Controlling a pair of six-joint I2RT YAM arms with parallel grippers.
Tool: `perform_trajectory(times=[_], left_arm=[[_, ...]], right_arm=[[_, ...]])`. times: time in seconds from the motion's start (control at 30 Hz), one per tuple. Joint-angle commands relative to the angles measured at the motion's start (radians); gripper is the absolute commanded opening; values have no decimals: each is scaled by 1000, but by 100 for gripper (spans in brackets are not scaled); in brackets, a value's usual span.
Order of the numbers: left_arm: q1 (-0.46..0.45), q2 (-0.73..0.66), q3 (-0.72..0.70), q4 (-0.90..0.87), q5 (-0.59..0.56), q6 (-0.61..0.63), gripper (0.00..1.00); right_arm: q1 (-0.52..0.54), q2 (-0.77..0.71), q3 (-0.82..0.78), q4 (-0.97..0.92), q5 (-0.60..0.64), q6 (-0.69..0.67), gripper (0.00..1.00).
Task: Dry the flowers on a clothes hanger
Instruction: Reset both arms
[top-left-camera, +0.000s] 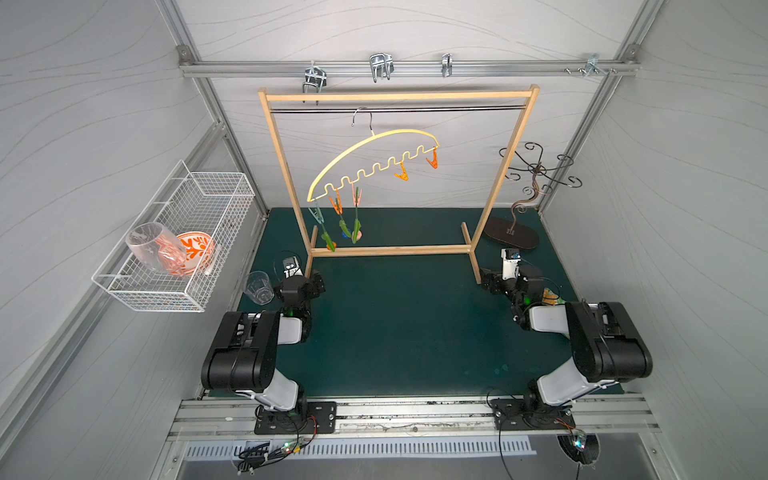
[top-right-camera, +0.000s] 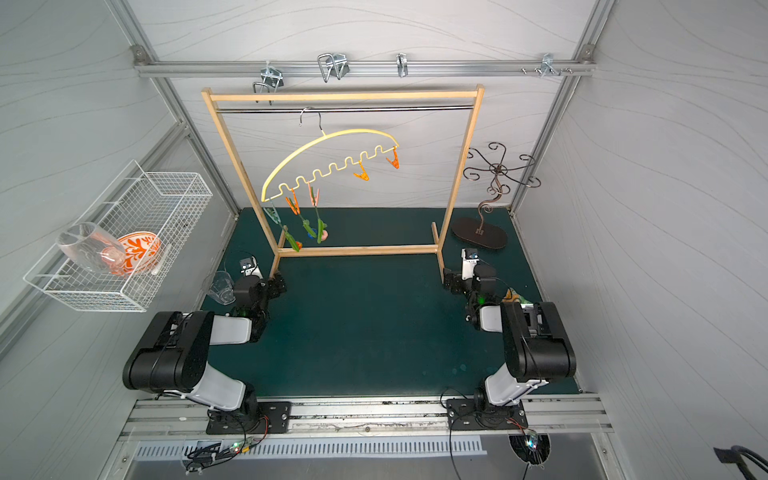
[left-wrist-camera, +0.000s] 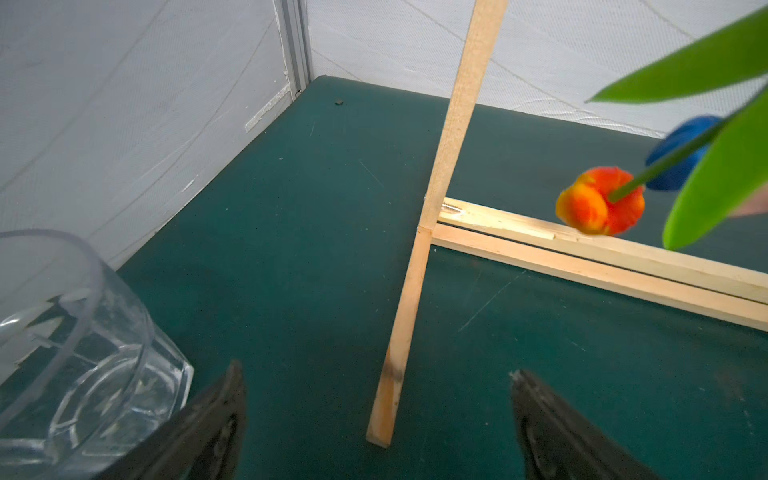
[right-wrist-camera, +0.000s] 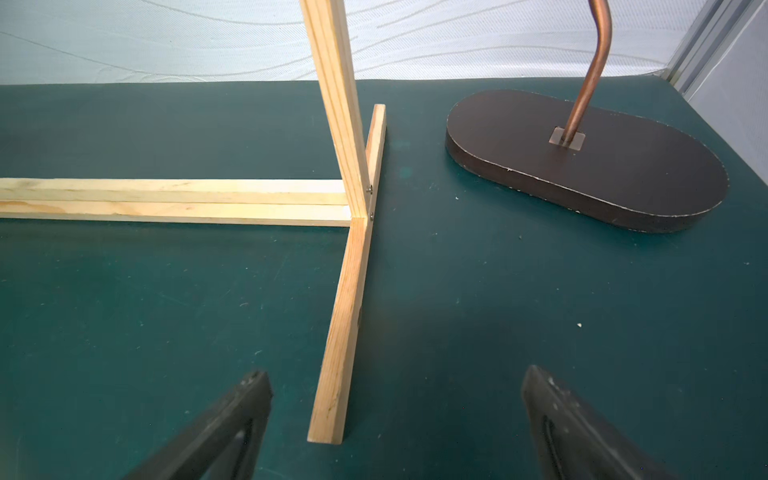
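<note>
pale yellow clothes hanger (top-left-camera: 372, 136) tilts on the rod of the wooden rack (top-left-camera: 395, 97), tulips (top-left-camera: 356, 226) pegged head-down at its low end. light, floppy, i'd guess; take a stem. left gripper (left-wrist-camera: 376, 370) and right gripper (right-wrist-camera: 395, 372) gape empty by the rack's feet.

Mat (top-left-camera: 395, 332) centre open; rack (top-left-camera: 390, 250) foot ahead of left pincer (left-wrist-camera: 377, 370); flowers (top-left-camera: 356, 226), glass (top-left-camera: 258, 286) flank.

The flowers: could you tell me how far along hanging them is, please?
Looks done: all three flowers hang head-down from clothespins on the clothes hanger. Nothing in hand: left gripper and right gripper are open and empty, low beside the wooden rack. Nothing visibly left.
</note>
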Motion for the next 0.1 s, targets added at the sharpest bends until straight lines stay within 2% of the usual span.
perform_trajectory(times=[0.0,0.07], left_arm=[[-3,-3,3,57,-19,-1,100],[-3,-2,8,50,-20,-2,100]], right_arm=[[3,5,3,-15,-18,-8,99],[2,-1,2,-15,-17,-8,99]])
